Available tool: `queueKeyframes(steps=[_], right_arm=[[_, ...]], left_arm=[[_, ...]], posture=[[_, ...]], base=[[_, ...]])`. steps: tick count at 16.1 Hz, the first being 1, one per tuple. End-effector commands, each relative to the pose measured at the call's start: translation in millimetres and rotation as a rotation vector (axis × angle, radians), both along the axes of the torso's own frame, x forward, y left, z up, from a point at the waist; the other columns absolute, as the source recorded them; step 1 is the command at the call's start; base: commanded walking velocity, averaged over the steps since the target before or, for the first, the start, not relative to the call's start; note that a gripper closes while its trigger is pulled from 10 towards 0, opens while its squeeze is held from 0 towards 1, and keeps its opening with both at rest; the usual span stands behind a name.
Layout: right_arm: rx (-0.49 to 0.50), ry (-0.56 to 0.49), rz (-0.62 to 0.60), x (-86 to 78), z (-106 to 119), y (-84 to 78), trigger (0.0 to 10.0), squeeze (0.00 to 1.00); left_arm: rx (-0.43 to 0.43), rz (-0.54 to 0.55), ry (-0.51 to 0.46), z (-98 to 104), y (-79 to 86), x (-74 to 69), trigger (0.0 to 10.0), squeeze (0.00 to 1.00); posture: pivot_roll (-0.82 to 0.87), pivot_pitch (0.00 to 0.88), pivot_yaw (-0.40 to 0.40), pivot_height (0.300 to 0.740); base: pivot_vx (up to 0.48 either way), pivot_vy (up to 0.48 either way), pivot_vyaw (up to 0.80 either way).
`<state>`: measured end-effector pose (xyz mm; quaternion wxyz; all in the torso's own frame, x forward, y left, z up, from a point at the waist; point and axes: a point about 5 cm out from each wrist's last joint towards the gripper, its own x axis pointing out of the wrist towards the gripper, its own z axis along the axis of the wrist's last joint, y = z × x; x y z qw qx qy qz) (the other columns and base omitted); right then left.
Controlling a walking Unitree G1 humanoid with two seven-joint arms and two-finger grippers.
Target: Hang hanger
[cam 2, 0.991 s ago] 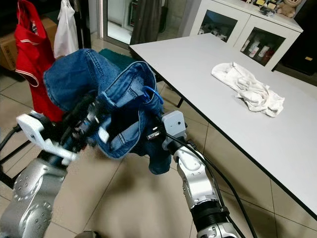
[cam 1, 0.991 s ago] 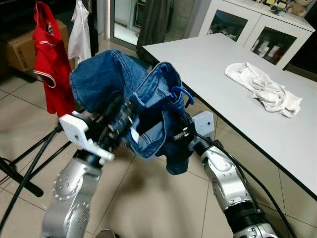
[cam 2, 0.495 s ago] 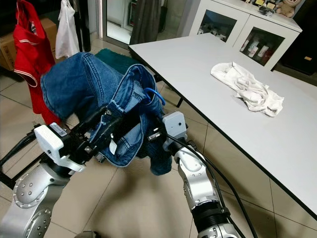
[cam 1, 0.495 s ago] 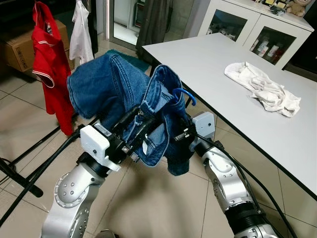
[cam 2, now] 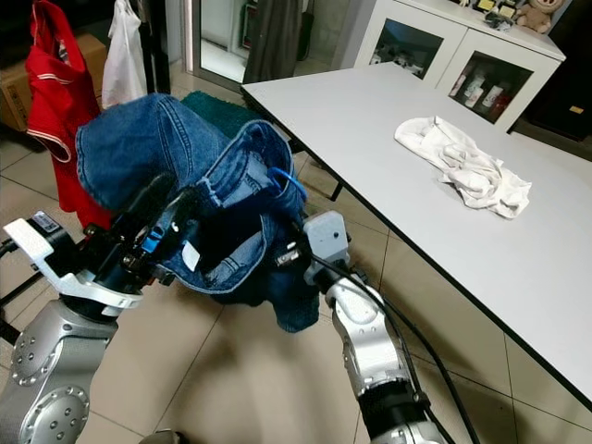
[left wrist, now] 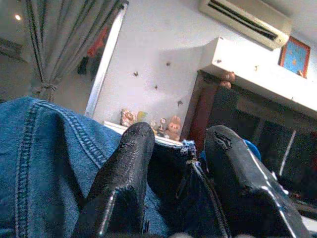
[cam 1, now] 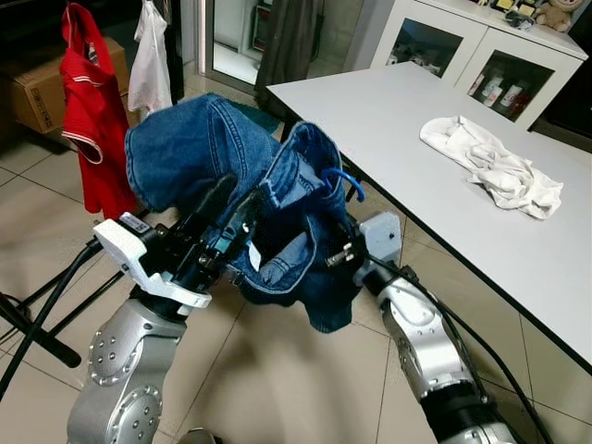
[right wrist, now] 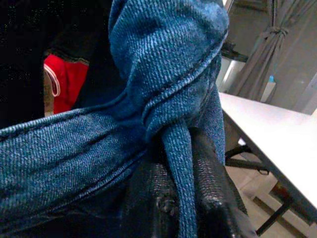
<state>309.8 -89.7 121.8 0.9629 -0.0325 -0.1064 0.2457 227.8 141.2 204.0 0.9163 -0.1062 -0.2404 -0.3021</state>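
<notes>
Your blue denim jeans (cam 1: 208,157) sit bunched in the middle of the left eye frame, draped over both grippers, with the blue hanger (cam 1: 344,178) hook poking out of the waistband just right of centre. Your left gripper (cam 1: 228,215) reaches up from the lower left, its fingers (left wrist: 130,163) spread apart with denim lying between them. Your right gripper (right wrist: 185,198) comes in from the lower right under the bundle, its fingers pinched shut on a fold of the jeans. In the upper left hang a red shirt (cam 1: 92,120) and a white garment (cam 1: 148,65). The white counter (cam 1: 398,120) fills the upper right, carrying a crumpled white cloth (cam 1: 490,166).
</notes>
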Motion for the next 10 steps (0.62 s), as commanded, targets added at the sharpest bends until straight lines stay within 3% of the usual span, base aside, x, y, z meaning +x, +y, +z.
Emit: queueKeyframes(steps=[1, 3, 4, 9, 10], right_arm=[[0.017, -0.039, -0.040, 2.1, 8, -10.1, 0.0, 0.00], [0.020, -0.040, -0.040, 2.6, 8, -9.0, 0.0, 0.00], [0.021, -0.040, -0.040, 2.4, 8, -8.6, 0.0, 0.00], [0.024, -0.041, -0.036, 1.7, 8, -8.1, 0.0, 0.00], [0.024, -0.040, -0.035, 1.7, 8, -8.6, 0.0, 0.00]], left_arm=[[0.029, -0.016, 0.002, 2, -2.9, -3.3, 10.0, 1.00], [0.094, 0.006, 0.044, -6, -2.1, -0.1, 10.0, 1.00], [0.121, -0.007, 0.056, -10, -3.6, -1.0, 10.0, 0.00], [0.205, 0.009, 0.067, -16, 3.4, -4.4, 10.0, 0.00], [0.262, -0.007, 0.043, -15, 5.7, -6.4, 10.0, 0.33]], posture=[[0.19, 0.086, -0.183, 0.740], [0.19, 0.084, -0.181, 0.740], [0.19, 0.083, -0.181, 0.740], [0.19, 0.082, -0.182, 0.740], [0.20, 0.083, -0.185, 0.740]], base=[[0.000, 0.000, 0.00], [0.000, 0.000, 0.00], [0.000, 0.000, 0.00], [0.000, 0.000, 0.00], [0.000, 0.000, 0.00]])
